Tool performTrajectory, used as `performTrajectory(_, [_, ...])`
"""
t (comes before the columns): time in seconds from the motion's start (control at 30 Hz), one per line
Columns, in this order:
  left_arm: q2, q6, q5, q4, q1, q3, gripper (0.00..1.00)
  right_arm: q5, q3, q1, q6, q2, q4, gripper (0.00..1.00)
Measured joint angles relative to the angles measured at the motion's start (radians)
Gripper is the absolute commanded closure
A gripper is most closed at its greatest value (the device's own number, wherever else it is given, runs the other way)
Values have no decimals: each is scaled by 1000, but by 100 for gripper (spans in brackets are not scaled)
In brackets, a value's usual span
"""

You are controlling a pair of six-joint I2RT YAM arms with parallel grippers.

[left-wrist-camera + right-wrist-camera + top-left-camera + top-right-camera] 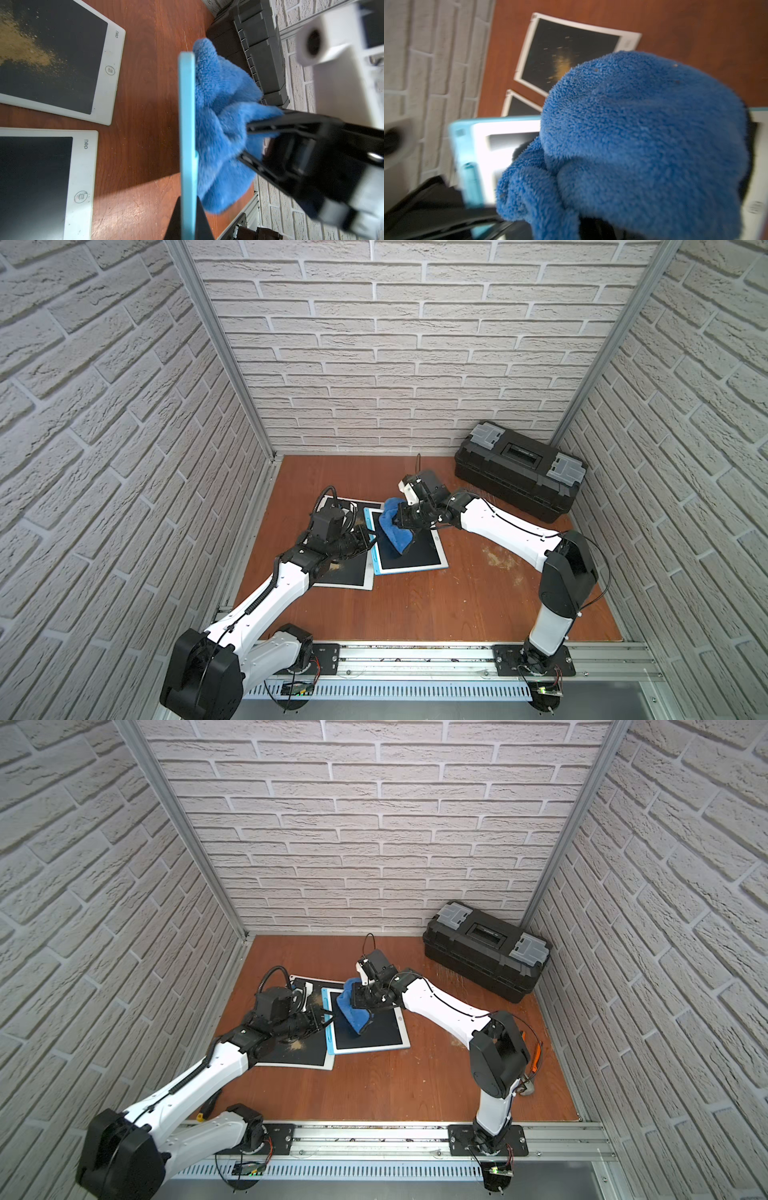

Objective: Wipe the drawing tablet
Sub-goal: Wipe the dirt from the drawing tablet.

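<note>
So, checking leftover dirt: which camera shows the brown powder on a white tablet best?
Left wrist: the brown powder lies close and sharp on a white tablet. Right wrist shows it blurred; in both top views, a small smudge.

Lab robot cell: brick-print walls (374,344), aluminium frame (222,352), wooden tabletop (415,605)

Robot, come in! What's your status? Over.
Left pincer shut on blue tablet edge. Right pincer shut on blue cloth, pressed against its screen. Dusty white tablet alongside, not blocking.

Left arm (266,593), right arm (498,526) reach inward; jaws seemingly closed.
</note>
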Motion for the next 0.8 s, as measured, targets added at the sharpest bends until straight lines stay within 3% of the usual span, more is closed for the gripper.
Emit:
performTrajectory(0.13, [3,3,0,0,0,0,100,-56,0,14,25,-10,14,97])
performTrajectory(0.3, [6,6,0,0,0,0,100,-18,-90,-85,20,-6,7,97])
performTrajectory(0.53, [6,6,3,2,0,0,100,301,-236,-218,-41,40,-64,97])
performTrajectory(0.67, [7,6,8,2,0,0,100,390,-304,-182,-52,19,-69,97])
performTrajectory(0.8, [11,6,10,1,2,0,100,438,-296,-35,-54,-45,-103,97])
